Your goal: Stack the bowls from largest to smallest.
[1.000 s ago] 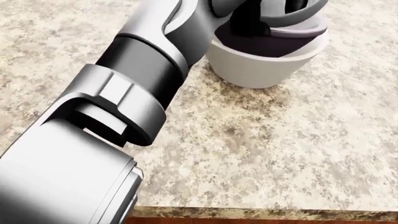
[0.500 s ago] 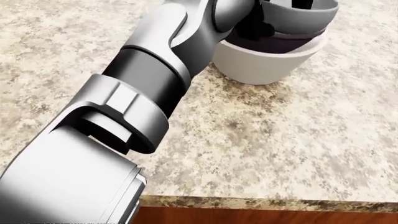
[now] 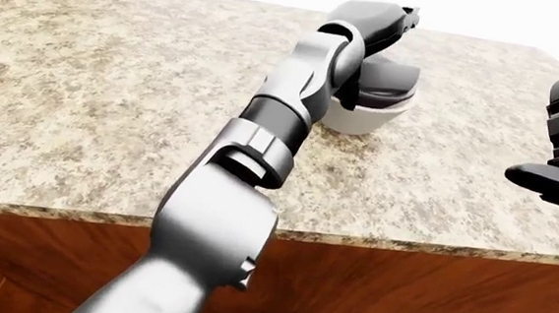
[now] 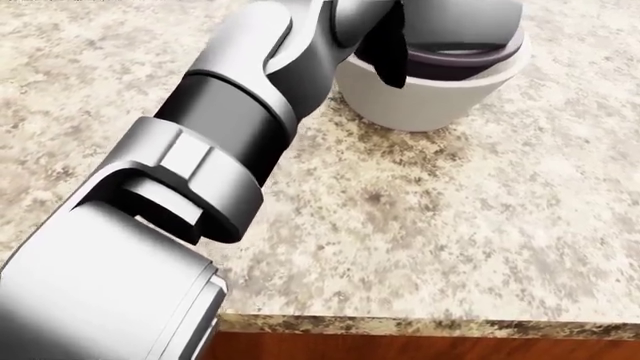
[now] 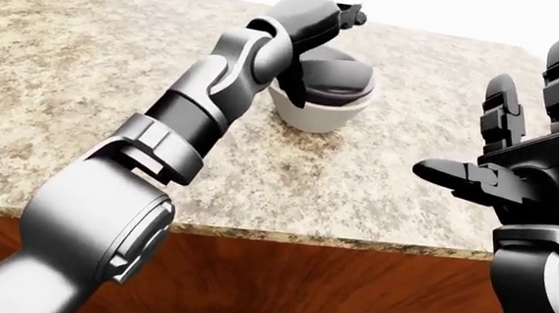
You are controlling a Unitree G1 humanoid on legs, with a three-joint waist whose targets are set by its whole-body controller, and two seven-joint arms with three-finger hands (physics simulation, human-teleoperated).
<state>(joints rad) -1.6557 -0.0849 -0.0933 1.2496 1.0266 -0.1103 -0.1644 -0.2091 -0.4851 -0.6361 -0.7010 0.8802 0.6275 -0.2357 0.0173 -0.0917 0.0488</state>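
Note:
Three bowls stand nested on the granite counter [image 3: 117, 78]: a white large bowl [image 4: 420, 101] at the bottom, a dark purple bowl [image 4: 470, 66] in it, and a grey small bowl [image 5: 336, 75] on top. My left hand [image 5: 341, 16] hovers just above the stack's left side with fingers loose. One dark finger [image 4: 386, 56] hangs over the purple bowl's left rim. My left arm hides part of the white bowl. My right hand [image 5: 503, 135] is open and empty, raised at the right of the eye views, off the counter's near edge.
The counter's near edge [image 3: 372, 242] runs along the bottom of the views, with a brown wooden cabinet face [image 3: 398, 298] under it. My left forearm [image 4: 230, 105] crosses the counter diagonally from bottom left to the bowls.
The grey bowl has dropped from nearly level in my left hand to sit steeply tilted in the purple bowl. The hand has lifted off it. The view shifted slightly.

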